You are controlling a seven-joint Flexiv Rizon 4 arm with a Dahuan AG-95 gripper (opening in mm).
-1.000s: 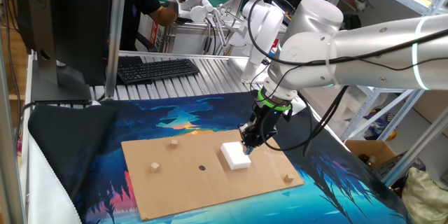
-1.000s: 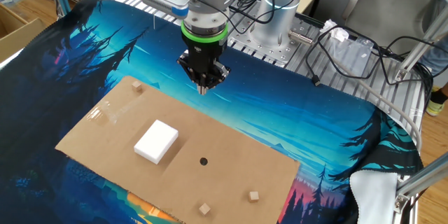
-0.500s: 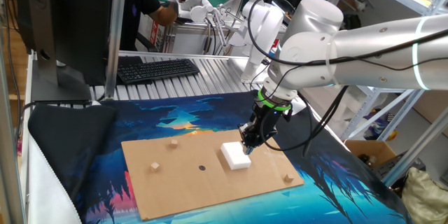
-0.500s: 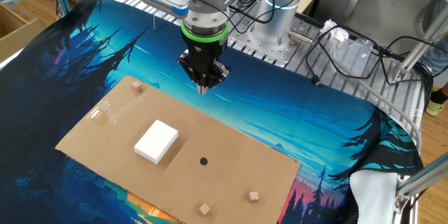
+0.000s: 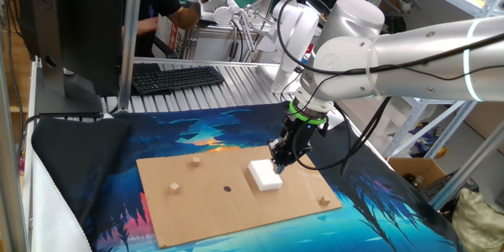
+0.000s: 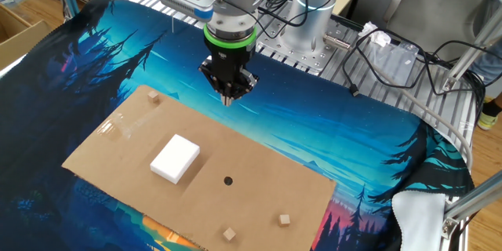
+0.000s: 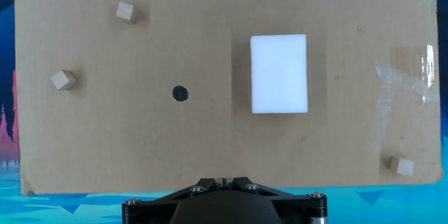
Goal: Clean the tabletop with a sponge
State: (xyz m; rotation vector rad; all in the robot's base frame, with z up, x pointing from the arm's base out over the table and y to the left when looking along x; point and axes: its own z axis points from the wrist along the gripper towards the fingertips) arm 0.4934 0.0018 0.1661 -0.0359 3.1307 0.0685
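Note:
The white sponge [image 5: 265,176] [image 6: 175,158] [image 7: 278,74] lies flat on the brown cardboard tabletop [image 5: 236,209] [image 6: 259,180] [image 7: 336,140], right of its small dark dot [image 7: 180,94]. My gripper [image 5: 278,165] [image 6: 229,100] [image 7: 224,180] hangs above the mat by the board's near long edge, apart from the sponge. Its jaws are pressed together with nothing between them.
Three tan wooden cubes [image 7: 125,12] [image 7: 62,80] [image 7: 402,166] lie on the board. A clear tape patch [image 7: 409,77] is near one short end. The blue printed mat [image 6: 329,137] surrounds the board. A keyboard [image 5: 177,77] and monitor [image 5: 75,24] stand at the back.

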